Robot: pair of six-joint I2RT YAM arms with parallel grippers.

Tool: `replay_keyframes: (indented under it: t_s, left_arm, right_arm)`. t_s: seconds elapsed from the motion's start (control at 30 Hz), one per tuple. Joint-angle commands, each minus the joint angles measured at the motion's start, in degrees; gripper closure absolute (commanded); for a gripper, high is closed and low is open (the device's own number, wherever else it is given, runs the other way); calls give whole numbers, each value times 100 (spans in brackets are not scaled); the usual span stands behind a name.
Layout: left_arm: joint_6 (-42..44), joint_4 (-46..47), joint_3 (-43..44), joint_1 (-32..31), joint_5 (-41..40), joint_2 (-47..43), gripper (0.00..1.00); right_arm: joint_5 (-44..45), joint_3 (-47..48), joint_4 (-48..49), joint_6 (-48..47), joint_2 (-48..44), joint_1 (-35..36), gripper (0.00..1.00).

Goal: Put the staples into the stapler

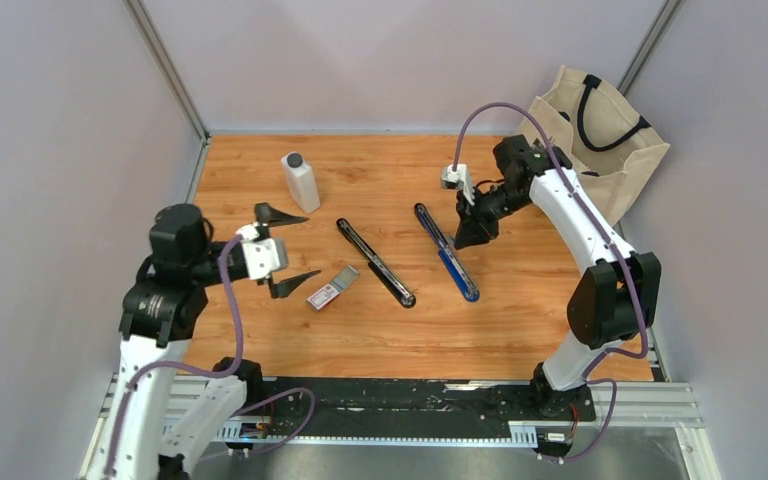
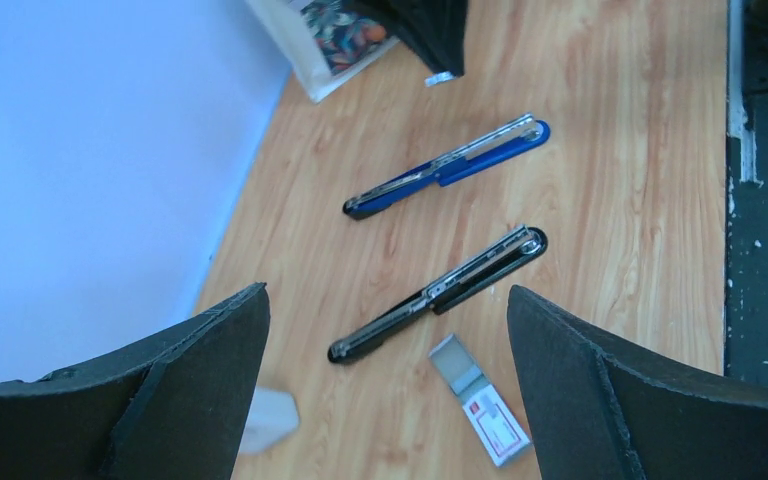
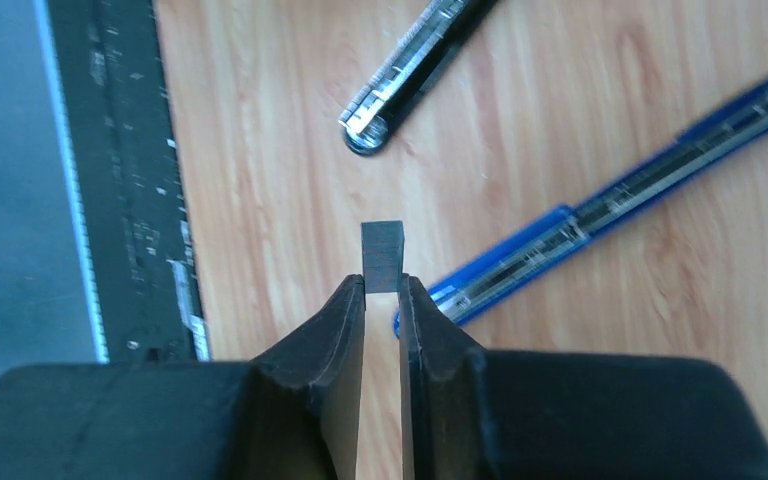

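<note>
Left arm point(image 1: 140, 390) and right arm point(image 1: 585, 215): white links, black joint housings point(image 1: 610, 295), black tapered fingers point(image 2: 190, 400), and purple cables point(image 1: 490, 105) along each.

black stapler point(image 1: 375, 263), blue stapler point(image 1: 447, 252), bare lane between (narrow)

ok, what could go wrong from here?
1. The right hand pinches the staple strip by one end only, so it may twist or slip on insertion.
2. The channel of the blue stapler is narrow, so the strip could miss it.
3. The left hand is open and away from that stapler. Unbraced, it may slide.
</note>
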Motion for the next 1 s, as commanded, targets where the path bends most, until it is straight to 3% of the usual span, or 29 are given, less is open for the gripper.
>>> replay_keyframes:
  t_s: [0.0,0.17,0.4,0.6,0.97]
  left_arm:
    - [716,860,175,-1863,-1976,737,4]
    - [1647,1343,79,-3481,-3262,1713,4]
    - [1772,1266,781,-4591,-3764,3198,4]
    - [1324,1089,1388,-4864,-3773,3806,6]
    - [1438,1318,984,-4890,-3932,3876,11]
  right_arm:
    - [-965,143,-1018,331,-128,252,82]
    - [-1562,222,-1290,68,82,279,82]
    - [-2099,178,-1993,-706,504,533,82]
    - [-2248,-32,-2047,-838,575,736,81]
    - [-2424,-252,-2056,-997,294,745,81]
